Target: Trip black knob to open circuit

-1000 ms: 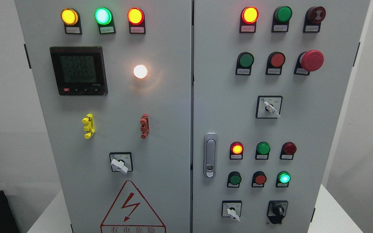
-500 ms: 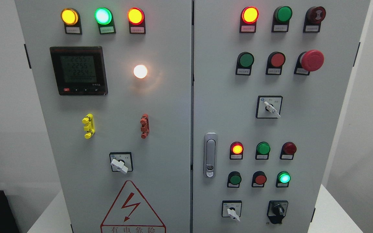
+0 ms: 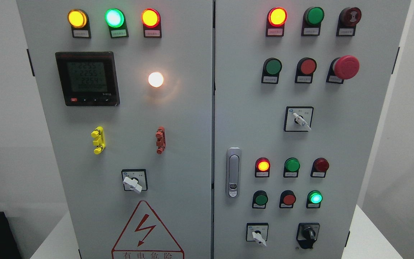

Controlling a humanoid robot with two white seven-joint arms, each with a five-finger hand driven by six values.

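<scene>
Standing upright, the grey metal cabinet (image 3: 192, 118) fills the view with two smooth doors. On the left door sits one square black meter (image 3: 87, 78); on the right door, one round red mushroom button (image 3: 346, 67). Three white selector levers (image 3: 132, 184) are counted. The black knob (image 3: 309, 233) is at the lower right corner of the right door — its ridge runs almost vertical, leaning slightly, pointing down. No robot hand appears — finger state cannot be told.
</scene>
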